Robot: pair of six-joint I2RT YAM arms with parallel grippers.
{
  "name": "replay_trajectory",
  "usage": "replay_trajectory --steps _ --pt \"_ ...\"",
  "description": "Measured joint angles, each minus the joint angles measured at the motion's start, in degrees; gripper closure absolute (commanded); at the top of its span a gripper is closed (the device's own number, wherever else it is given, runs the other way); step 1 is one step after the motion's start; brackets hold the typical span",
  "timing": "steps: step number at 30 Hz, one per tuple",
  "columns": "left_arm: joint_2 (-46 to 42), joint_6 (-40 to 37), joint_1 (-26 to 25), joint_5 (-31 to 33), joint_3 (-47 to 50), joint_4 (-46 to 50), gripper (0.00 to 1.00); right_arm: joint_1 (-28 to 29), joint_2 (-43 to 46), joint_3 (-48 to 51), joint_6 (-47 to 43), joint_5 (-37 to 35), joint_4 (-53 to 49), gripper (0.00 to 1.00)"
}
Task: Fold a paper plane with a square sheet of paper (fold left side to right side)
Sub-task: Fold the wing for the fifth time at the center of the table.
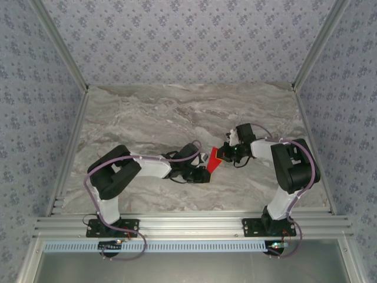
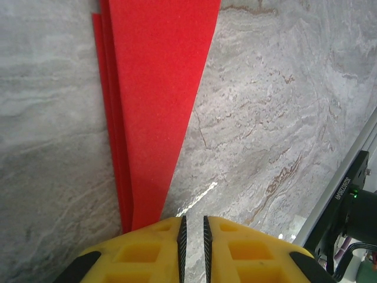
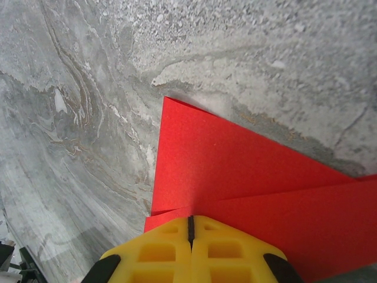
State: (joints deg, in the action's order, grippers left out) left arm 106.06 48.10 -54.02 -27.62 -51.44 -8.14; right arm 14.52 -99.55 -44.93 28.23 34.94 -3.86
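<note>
The paper plane (image 1: 214,159), a bright red folded pointed shape, lies on the marble table (image 1: 177,112) between my two grippers. In the left wrist view its narrow layered end (image 2: 159,106) tapers toward me and slips under the left yellow finger (image 2: 141,247). My left gripper (image 2: 193,219) has its jaws a narrow slit apart, with bare marble showing between them. In the right wrist view the paper's wide end (image 3: 235,171) shows a fold line and a raised flap. My right gripper (image 3: 190,218) is shut, its tips down on that red surface. From above, left gripper (image 1: 203,175) and right gripper (image 1: 225,154) flank the paper.
An aluminium rail (image 1: 188,224) runs along the near edge, with both arm bases bolted to it. Metal posts and patterned walls (image 1: 177,35) enclose the table on three sides. The rail and a black base part (image 2: 353,206) show at the right of the left wrist view.
</note>
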Motion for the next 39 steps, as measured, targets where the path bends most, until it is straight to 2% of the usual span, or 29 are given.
replay_trajectory --steps 7,19,26,32,39 --pt "0.1 0.1 0.0 0.0 0.5 -0.9 0.84 0.0 0.0 -0.2 -0.3 0.0 -0.3 0.96" --pt "-2.0 2.9 -0.7 1.9 6.7 -9.1 0.88 0.0 0.0 -0.8 -0.8 -0.6 -1.7 0.97" --pt "-5.1 3.4 -1.2 1.2 8.0 -4.1 0.88 0.0 0.0 -1.0 -0.8 -0.9 -2.2 0.96" --pt "-5.4 1.0 -0.6 0.6 0.4 2.6 0.87 0.0 0.0 -1.2 -1.0 -1.1 -2.6 0.96" --pt "-0.7 -2.7 1.8 -0.3 -9.9 4.2 0.86 0.0 0.0 -1.5 -1.7 -1.5 -3.4 0.96"
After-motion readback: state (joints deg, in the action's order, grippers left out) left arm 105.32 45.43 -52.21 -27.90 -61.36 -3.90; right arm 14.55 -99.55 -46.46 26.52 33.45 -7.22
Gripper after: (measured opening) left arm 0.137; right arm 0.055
